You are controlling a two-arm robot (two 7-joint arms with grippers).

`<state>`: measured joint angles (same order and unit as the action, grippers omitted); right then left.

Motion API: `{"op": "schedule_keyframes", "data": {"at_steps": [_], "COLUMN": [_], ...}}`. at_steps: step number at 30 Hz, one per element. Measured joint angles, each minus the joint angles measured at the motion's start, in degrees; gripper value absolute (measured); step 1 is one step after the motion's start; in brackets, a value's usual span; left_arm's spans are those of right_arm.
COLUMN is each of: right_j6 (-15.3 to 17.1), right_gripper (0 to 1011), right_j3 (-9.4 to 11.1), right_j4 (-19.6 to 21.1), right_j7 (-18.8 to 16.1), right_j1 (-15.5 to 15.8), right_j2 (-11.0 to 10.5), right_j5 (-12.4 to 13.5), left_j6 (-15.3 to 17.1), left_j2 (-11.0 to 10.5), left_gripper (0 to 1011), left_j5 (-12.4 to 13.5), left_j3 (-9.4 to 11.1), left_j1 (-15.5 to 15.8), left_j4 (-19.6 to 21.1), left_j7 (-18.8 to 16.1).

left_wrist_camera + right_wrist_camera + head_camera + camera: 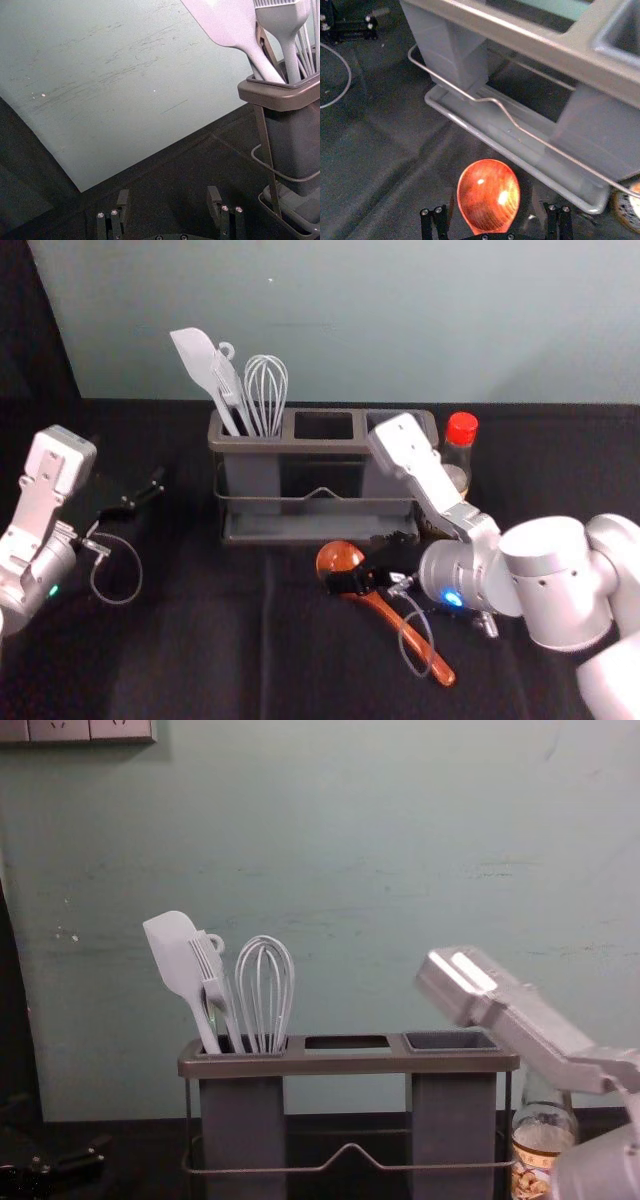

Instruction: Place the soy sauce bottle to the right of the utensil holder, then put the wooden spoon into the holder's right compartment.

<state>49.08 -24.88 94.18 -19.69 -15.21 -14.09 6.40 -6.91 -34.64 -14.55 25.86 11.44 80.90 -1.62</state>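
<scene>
1. My right gripper (370,562) is wide open, gripping nothing, fingers either side of the wooden spoon (338,557).
2. Just beyond it: utensil holder (320,447); beyond and rightward, soy sauce bottle (458,454).
3. Well left: my left gripper (138,498), open, idle.

A pale spatula (172,955) leaned left, with a brush (214,988) close beside it and a wire whisk (265,995) to the brush's right. A small loop (217,941) rose behind the brush. The grey-green wall (400,850) was scuffed, with sockets (60,729) high on its left. Below lay creased black cloth (190,640).
</scene>
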Motion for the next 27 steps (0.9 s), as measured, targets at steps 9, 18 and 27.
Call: {"op": "schedule_keyframes", "data": {"at_steps": [9,18,27], "right_j6": [0.9,1.3,1.5], "right_gripper": [1002,1003,1003], "right_j3": [-1.4,-1.7,-1.3], "right_j4": [-3.1,-3.6,-3.8], "right_j7": [-0.3,-0.2,-0.5], "right_j1": [-1.6,-1.8,-1.6], "right_j2": [2.0,2.9,3.3], "right_j5": [-1.8,-3.6,-4.9], "left_j6": [0.0,0.0,0.0], "left_j2": [0.0,0.0,0.0], "left_gripper": [1000,1000,1000], "left_j5": [0.0,0.0,0.0], "left_j3": [0.0,0.0,0.0], "left_j1": [0.0,0.0,0.0], "left_j4": [0.0,0.0,0.0], "left_j7": [0.0,0.0,0.0]}}
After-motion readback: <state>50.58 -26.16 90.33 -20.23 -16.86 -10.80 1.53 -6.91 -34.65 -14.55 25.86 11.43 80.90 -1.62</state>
